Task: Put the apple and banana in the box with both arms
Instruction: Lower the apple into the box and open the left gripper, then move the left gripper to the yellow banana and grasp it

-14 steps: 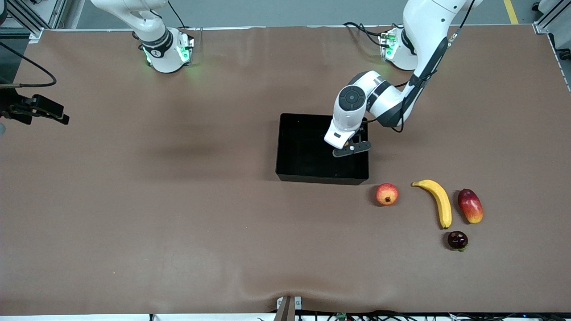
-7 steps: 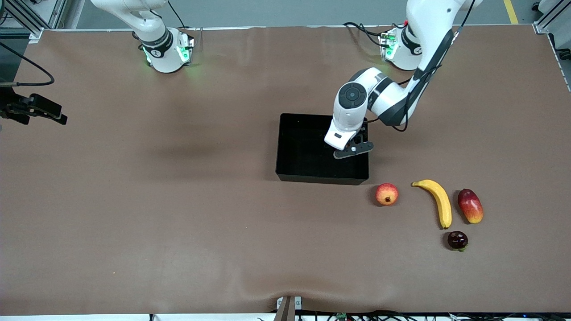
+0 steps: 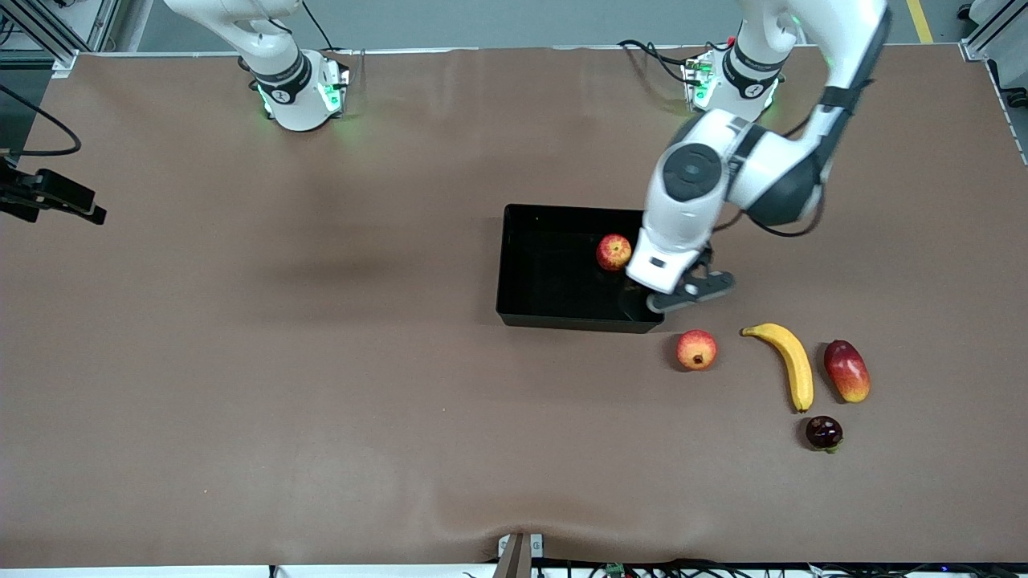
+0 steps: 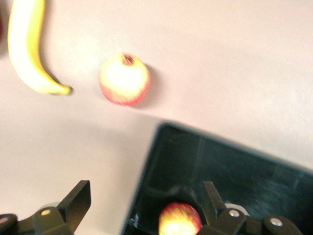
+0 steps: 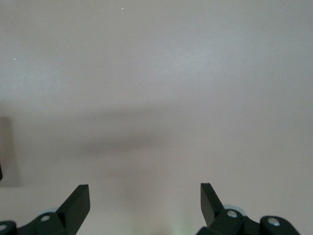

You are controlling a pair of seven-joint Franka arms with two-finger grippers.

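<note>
Red apple (image 3: 613, 252) lay in the black box (image 3: 526, 315); the left gripper (image 3: 689, 294) hung released over its corner; the banana (image 3: 790, 361) lay near; the right gripper (image 5: 145, 205) waited, fingers spread.

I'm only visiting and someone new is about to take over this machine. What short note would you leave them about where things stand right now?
Left gripper: open, empty, over the corner of the box nearest the loose fruit.
Right gripper: open, empty, over bare table at the right arm's end; that arm is waiting.
Apple: lying inside the box, free of both grippers.
Banana: on the table outside the box, between a round orange-red fruit and a mango, untouched.
Done: apple is in the box.
Left: pick up the banana and put it in the box.
</note>
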